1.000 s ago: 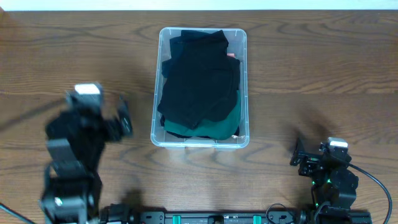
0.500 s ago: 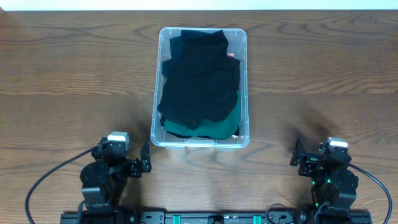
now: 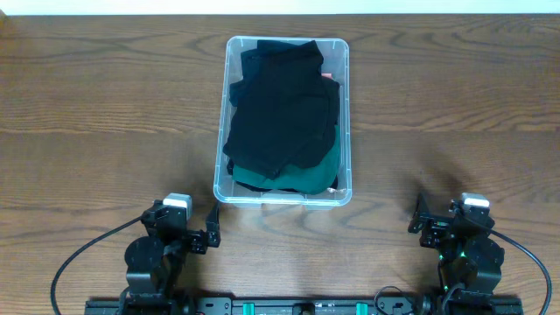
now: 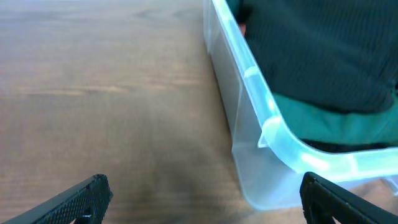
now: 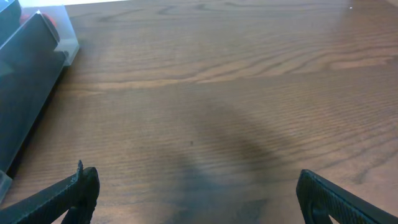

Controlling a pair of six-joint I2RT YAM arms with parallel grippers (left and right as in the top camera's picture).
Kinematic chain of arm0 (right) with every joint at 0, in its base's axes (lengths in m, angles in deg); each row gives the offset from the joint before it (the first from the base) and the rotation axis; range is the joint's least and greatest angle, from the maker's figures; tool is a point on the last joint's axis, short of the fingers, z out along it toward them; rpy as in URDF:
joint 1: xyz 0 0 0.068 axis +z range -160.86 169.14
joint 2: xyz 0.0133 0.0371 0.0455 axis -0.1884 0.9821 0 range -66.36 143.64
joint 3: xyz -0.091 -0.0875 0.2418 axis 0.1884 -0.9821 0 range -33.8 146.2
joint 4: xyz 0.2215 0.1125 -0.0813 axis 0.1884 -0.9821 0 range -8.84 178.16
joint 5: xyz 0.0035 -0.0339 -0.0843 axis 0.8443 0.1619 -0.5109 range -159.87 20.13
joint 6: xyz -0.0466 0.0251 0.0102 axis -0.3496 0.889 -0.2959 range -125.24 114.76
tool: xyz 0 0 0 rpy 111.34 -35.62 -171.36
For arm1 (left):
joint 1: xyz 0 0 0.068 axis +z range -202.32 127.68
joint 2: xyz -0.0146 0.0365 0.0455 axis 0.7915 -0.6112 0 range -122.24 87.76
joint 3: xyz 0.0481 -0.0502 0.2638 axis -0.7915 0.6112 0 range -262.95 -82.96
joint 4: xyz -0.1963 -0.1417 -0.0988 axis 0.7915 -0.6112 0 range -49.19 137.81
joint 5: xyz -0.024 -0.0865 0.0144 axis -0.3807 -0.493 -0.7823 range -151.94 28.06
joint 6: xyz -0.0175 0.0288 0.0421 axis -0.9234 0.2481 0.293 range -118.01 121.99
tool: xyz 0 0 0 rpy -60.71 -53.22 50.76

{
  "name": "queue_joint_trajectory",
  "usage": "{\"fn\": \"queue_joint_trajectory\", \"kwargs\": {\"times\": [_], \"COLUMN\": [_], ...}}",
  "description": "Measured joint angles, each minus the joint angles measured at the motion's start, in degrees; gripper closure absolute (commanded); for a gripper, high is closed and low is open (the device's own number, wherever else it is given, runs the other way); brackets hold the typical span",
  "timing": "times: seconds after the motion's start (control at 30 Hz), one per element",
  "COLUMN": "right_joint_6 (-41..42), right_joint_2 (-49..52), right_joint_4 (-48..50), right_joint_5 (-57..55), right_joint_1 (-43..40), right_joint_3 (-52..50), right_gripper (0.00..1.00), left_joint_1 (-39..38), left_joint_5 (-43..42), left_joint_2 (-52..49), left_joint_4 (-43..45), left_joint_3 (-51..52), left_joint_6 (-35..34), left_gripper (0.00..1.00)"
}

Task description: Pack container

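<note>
One container (image 3: 282, 200) stands on the table (image 3: 455, 96), packed with several visible garments, including one black garment (image 3: 280, 109) lying over one green garment (image 3: 306, 179). Of the two grippers, the left gripper (image 4: 202, 196) is spread wide and grasps nothing, with the container's near corner just ahead of its right finger. The right gripper (image 5: 196, 193) is equally wide apart and empty, the container well off to its front left.

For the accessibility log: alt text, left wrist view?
The rounded corner of a clear container fills the right, holding black cloth over green cloth. Wooden table at left; open left gripper with fingertips in the bottom corners.
</note>
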Motion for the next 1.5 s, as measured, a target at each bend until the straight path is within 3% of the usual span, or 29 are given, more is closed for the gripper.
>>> {"fn": "queue_joint_trajectory", "kwargs": {"times": [1.5], "right_joint_6": [0.0], "right_joint_2": [0.0], "right_joint_4": [0.0], "right_joint_5": [0.0], "right_joint_1": [0.0], "right_joint_3": [0.0], "right_gripper": [0.01], "left_joint_1": [0.0], "left_joint_5": [1.0], "left_joint_2": [0.0], "left_joint_4": [0.0], "left_joint_3": [0.0], "left_joint_6": [0.0], "left_gripper": [0.02]}}
